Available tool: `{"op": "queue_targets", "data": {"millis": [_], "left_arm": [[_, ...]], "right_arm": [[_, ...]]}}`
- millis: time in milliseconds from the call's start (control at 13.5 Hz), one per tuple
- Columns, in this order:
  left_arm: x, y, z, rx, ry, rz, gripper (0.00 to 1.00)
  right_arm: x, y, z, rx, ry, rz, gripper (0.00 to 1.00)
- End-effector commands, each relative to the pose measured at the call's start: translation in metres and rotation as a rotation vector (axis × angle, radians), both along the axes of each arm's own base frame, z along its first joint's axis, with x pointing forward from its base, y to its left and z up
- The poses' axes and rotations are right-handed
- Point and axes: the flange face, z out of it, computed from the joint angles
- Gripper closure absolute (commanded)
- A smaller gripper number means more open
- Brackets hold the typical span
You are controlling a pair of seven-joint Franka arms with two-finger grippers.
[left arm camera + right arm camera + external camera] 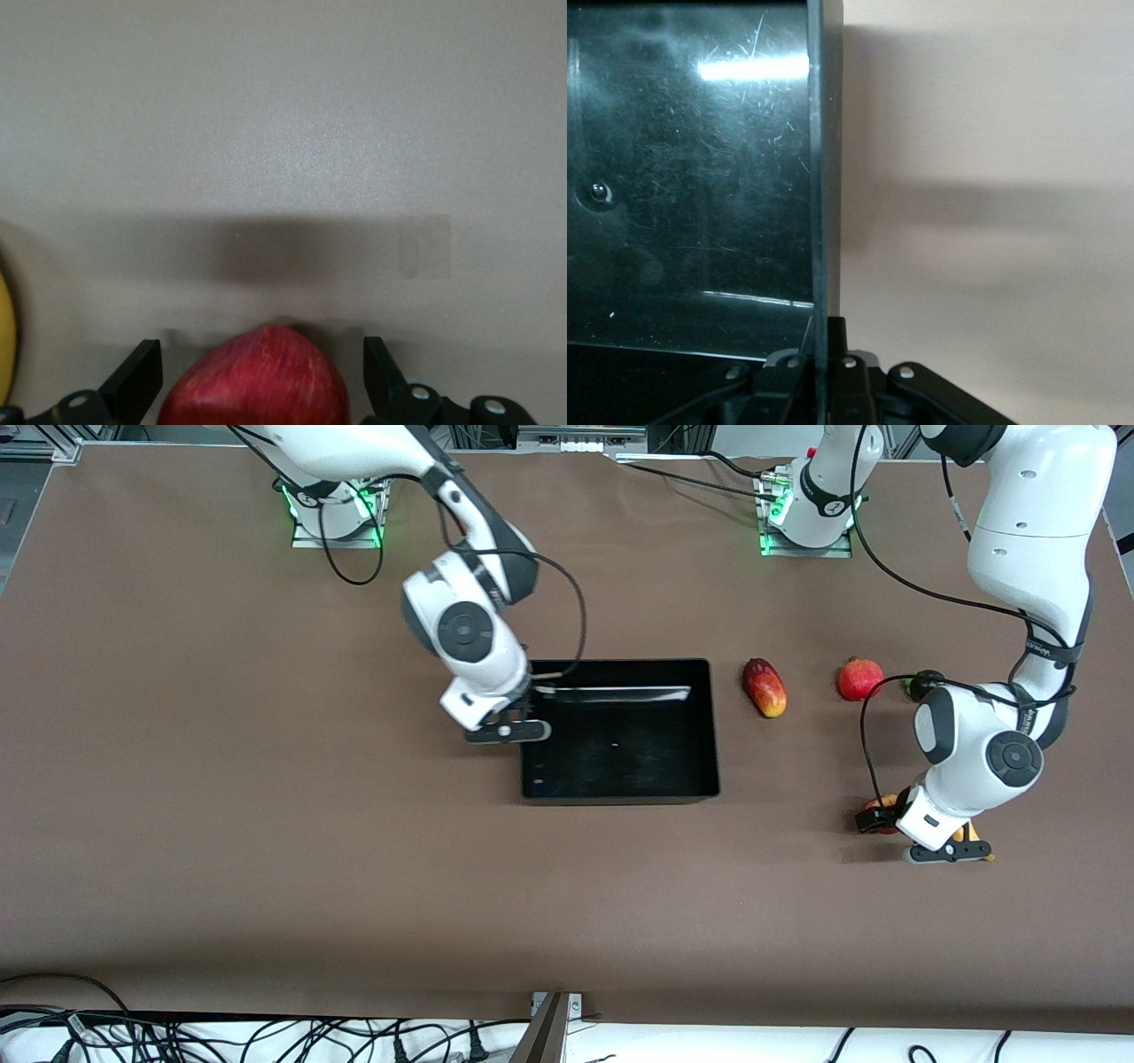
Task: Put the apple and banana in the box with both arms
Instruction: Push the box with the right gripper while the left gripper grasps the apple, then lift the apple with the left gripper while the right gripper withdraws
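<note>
Right gripper point(518, 722) is clamped on the box point(620, 731) wall at the end toward the right arm; the right wrist view shows the thin black wall point(819, 177) running straight into the closed fingers point(842, 354), which the front view hides under the wrist. The box sits mid-desk. Left gripper point(886, 815) is low at the desk near the left arm's end, jaws spread wide around the apple point(879, 808); the left wrist view shows the apple point(257, 376) between both fingers point(137, 376) with gaps on each side, not pinched. The front view shows only a sliver of apple. The banana point(973, 834) lies just beside it, mostly hidden under the left arm in the front view, a yellow edge point(5, 336) in the left wrist view. An oval red-yellow fruit point(765, 687) and a round red fruit point(859, 678) lie between the box and the left arm, farther from the front camera than the apple.
</note>
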Motion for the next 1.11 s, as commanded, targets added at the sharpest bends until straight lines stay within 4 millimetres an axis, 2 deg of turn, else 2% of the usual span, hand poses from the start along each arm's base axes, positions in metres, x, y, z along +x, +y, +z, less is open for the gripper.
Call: {"op": "queue_targets", "data": {"millis": [0,74,148,222,296,370,444,593,667,741,815,963,1037], "left_arm": [[-0.011,-0.002,0.005,0.01,-0.016,0.016,0.6],[-0.01,-0.002,0.006,0.01,-0.018,0.016,0.92],[-0.011,-0.002,0.005,0.01,-0.015,0.017,1.0],[-0.011,-0.002,0.006,0.01,-0.015,0.018,1.0],[-0.01,-0.004,0.013,0.007,-0.018,0.022,1.0],[-0.012,-0.008,0.018,0.003,-0.016,0.034,1.0],[-0.013,-0.015,0.028,-0.002,0.0,0.058,1.0],[-0.013,-0.057,0.059,-0.031,0.051,0.129,1.0],[-0.011,-0.083,0.074,-0.047,0.061,0.173,1.0],[-0.008,-0.106,0.092,-0.06,0.079,0.212,1.0],[-0.005,-0.132,0.118,-0.067,0.111,0.243,1.0],[-0.008,-0.179,0.166,-0.031,0.172,0.321,1.0],[-0.017,-0.207,0.179,-0.021,0.177,0.332,1.0]], "right_arm": [[-0.007,0.031,-0.024,0.037,-0.026,-0.025,1.0],[-0.01,0.035,-0.031,0.036,-0.032,-0.028,1.0],[-0.012,0.038,-0.035,0.034,-0.034,-0.022,1.0],[-0.013,0.038,-0.035,0.035,-0.036,-0.02,0.99],[-0.012,0.037,-0.033,0.035,-0.038,-0.021,0.61],[-0.007,0.034,-0.028,0.038,-0.047,-0.021,0.01],[-0.001,0.028,-0.016,0.041,-0.058,-0.024,0.0],[0.022,0.0,0.024,0.02,-0.082,-0.045,0.0],[0.037,-0.022,0.053,0.006,-0.092,-0.062,0.0],[0.053,-0.05,0.081,-0.01,-0.103,-0.087,0.0],[0.07,-0.081,0.109,-0.017,-0.131,-0.12,0.0],[0.085,-0.145,0.155,-0.032,-0.094,-0.115,0.0],[0.088,-0.171,0.174,0.0,-0.064,-0.104,0.0]]}}
